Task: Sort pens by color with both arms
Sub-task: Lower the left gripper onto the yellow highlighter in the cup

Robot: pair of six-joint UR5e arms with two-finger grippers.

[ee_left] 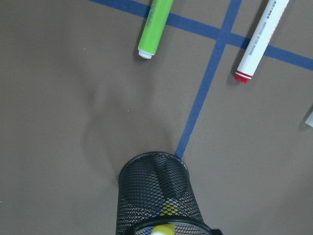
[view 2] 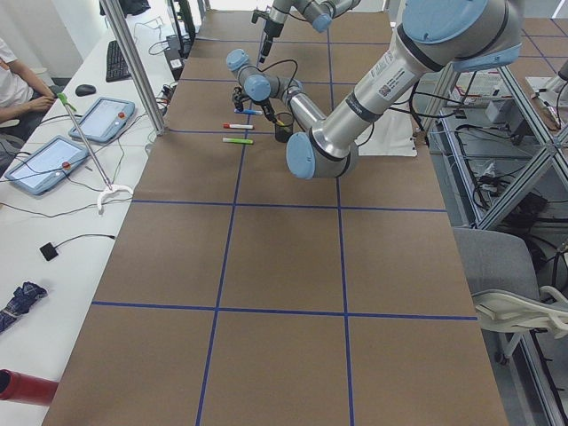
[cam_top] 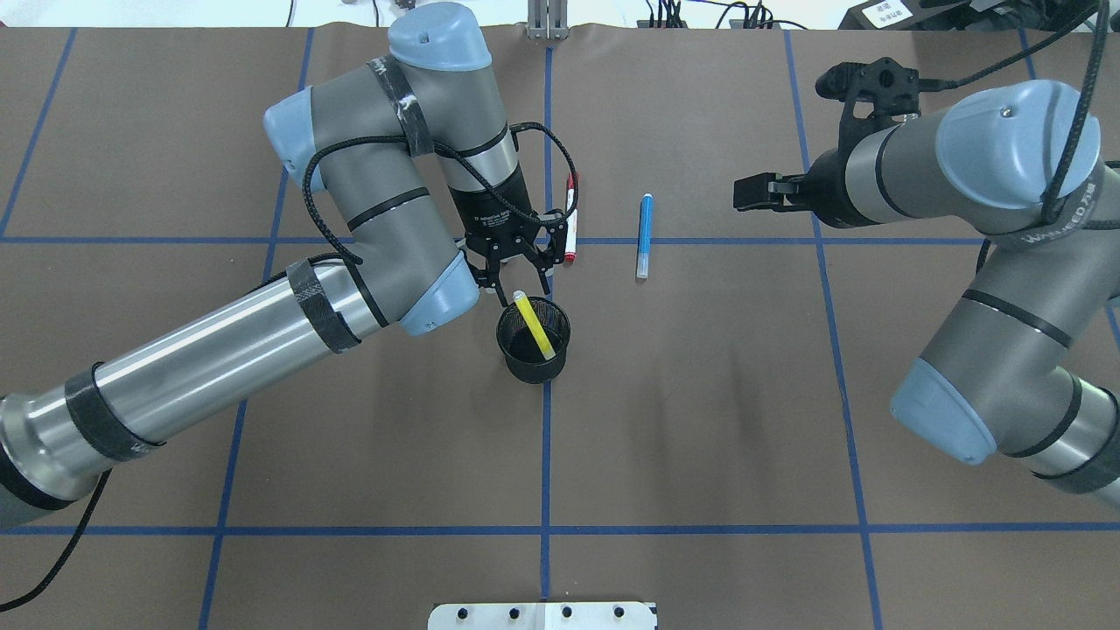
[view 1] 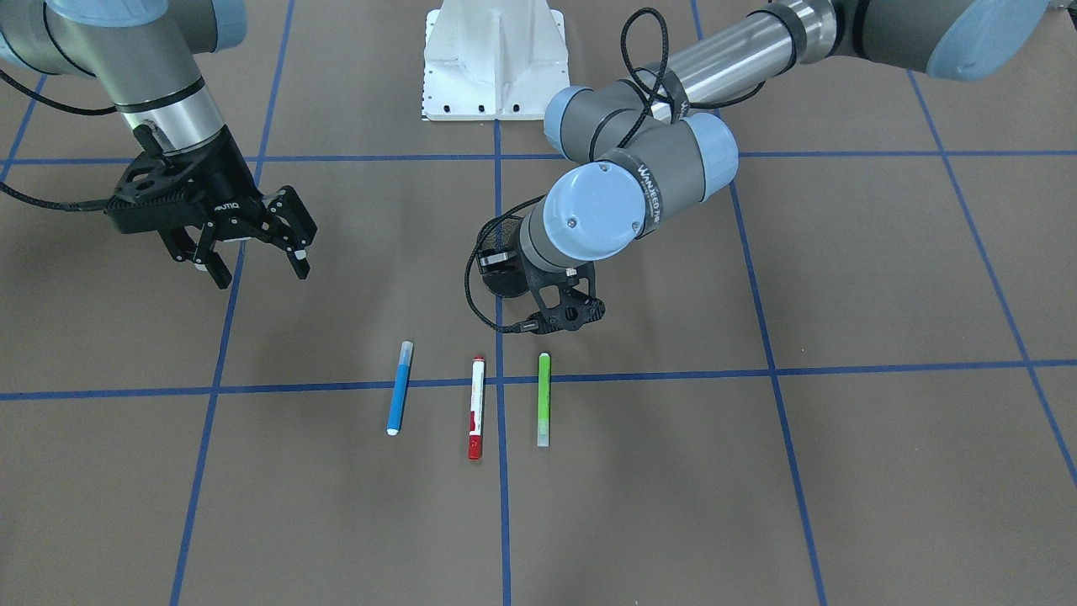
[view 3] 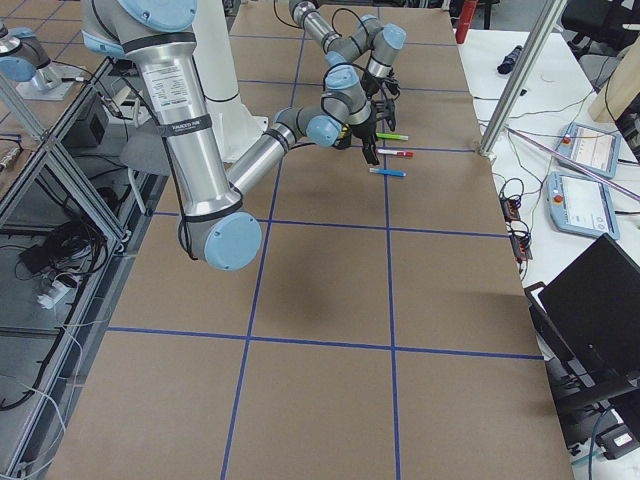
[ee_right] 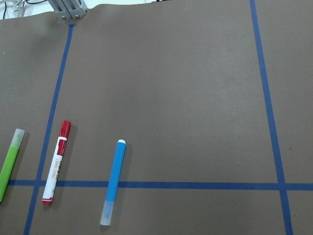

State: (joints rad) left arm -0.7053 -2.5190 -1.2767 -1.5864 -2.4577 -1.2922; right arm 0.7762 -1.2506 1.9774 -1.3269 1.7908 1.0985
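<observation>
So the slim yellow marker pen (cam_top: 534, 325) is sitting tilted inside the round black mesh cup (cam_top: 534, 372), and the left arm's black two-finger gripper (cam_top: 518, 276) hangs right above it, jaws spread and holding nothing. The other three lie flat on the brown table (view 1: 757, 505) in a neat row across a blue tape line: blue marker pen (view 1: 400, 387), white-barrelled pen with red ends (view 1: 476, 408) in the middle, light green marker pen (view 1: 543, 400). The right arm's black gripper (view 1: 257, 265) is also spread wide and empty, well off to the blue pen's side.
</observation>
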